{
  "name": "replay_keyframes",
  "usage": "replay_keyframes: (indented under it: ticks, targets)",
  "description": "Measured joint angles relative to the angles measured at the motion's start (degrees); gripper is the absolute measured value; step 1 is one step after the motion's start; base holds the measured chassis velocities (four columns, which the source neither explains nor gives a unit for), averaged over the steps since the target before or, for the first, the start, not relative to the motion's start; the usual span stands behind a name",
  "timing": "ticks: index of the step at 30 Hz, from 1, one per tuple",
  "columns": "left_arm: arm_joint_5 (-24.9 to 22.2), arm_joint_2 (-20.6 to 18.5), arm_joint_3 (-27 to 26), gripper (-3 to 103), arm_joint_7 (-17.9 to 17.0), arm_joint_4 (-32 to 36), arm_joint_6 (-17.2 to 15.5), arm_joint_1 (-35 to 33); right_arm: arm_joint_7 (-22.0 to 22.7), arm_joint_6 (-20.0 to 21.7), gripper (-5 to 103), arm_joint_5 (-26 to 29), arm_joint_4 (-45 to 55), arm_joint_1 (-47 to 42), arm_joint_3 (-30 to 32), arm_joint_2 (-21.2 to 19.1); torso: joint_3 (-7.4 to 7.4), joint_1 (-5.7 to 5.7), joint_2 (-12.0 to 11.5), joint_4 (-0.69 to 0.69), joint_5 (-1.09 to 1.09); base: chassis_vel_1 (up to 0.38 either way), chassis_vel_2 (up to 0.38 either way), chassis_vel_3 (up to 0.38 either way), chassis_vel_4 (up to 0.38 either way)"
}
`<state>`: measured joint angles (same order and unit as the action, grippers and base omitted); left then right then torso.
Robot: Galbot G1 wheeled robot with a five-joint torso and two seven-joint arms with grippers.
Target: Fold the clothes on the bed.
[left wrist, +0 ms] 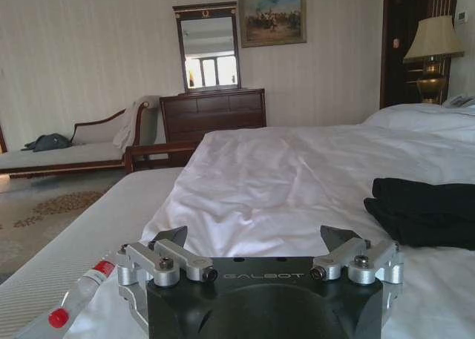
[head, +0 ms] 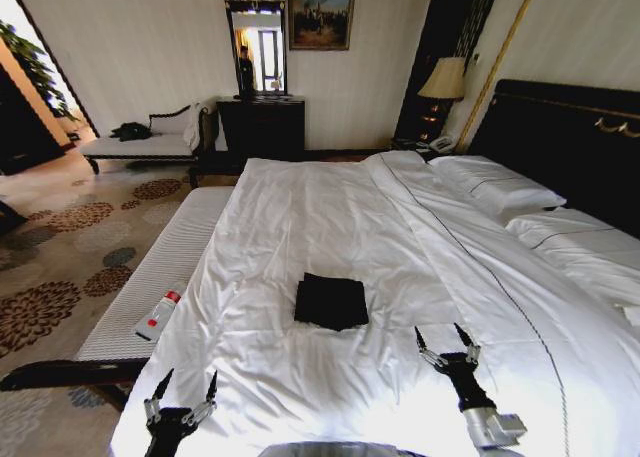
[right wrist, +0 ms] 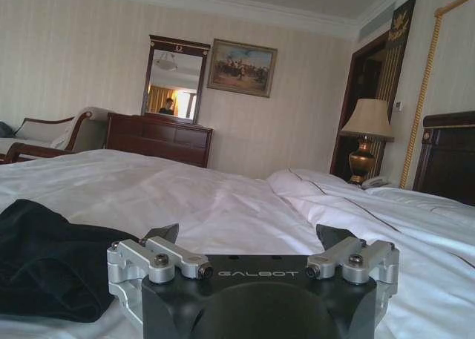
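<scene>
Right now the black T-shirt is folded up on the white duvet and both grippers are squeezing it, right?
Not quite. The black T-shirt does lie folded on the white duvet, but neither gripper touches it. In the head view the left gripper and right gripper hover nearer the robot, fingers open and empty.

The T-shirt (head: 331, 301) is plain black against the white duvet (head: 300, 227); the bottle (head: 158, 315) is white with a red cap; the carpet (head: 60, 257) shows brown floral medallions.

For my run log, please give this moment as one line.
shirt: folded, on bed | left gripper: open, empty, near bed edge | right gripper: open, empty, beside shirt
</scene>
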<state>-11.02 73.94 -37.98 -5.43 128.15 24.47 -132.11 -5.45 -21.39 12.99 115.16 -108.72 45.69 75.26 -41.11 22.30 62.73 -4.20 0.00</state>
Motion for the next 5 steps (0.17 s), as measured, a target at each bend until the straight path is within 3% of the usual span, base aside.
replay_keyframes:
  ticks: [5]
  targets:
    - [0.0, 0.0, 0.0, 100, 0.0, 0.0, 0.0, 0.0, 0.0, 0.0, 100, 0.0, 0.0, 0.0, 0.0, 0.0, 0.00, 0.00, 0.0, 0.00, 0.00, 0.000, 0.000, 0.000, 0.000]
